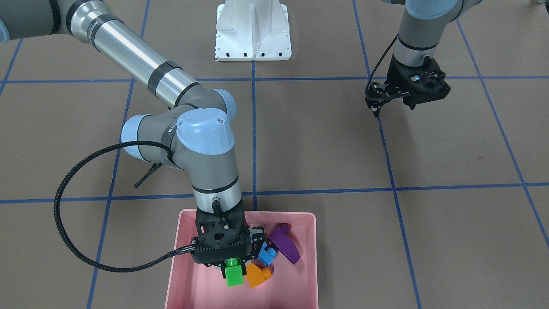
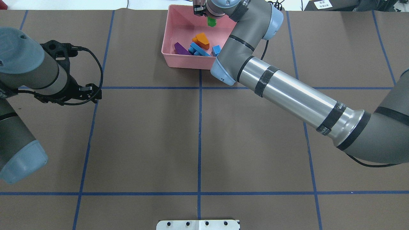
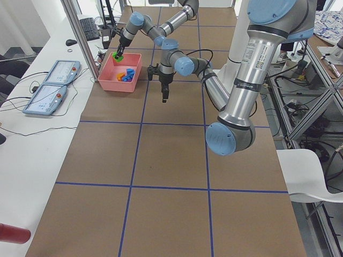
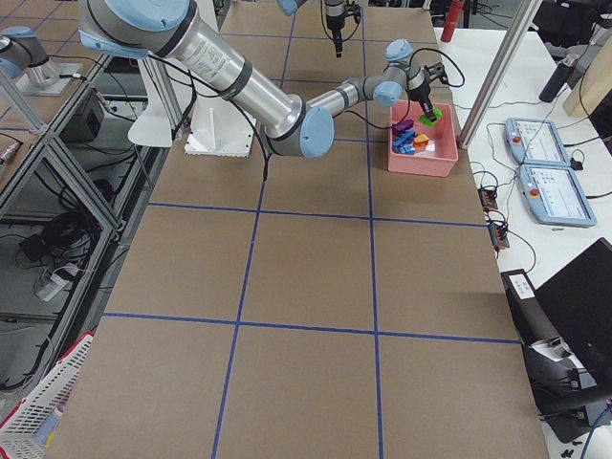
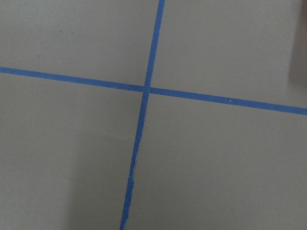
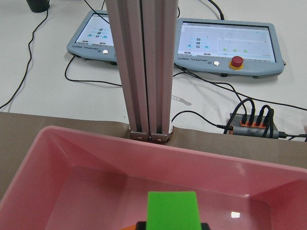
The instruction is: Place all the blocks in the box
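Note:
The pink box sits at the table's far edge from the robot. Inside lie the orange block, the purple wedge, the long blue block and the small blue block. My right gripper is opening to release the green block above the box's outer half. The green block also shows in the right wrist view over the box interior. My left gripper hangs far from the box over bare table, empty, its fingers wide open.
The white robot base stands at the robot's side of the table. An aluminium post rises just behind the box's outer rim. Beyond it, two teach pendants and cables lie on a white bench.

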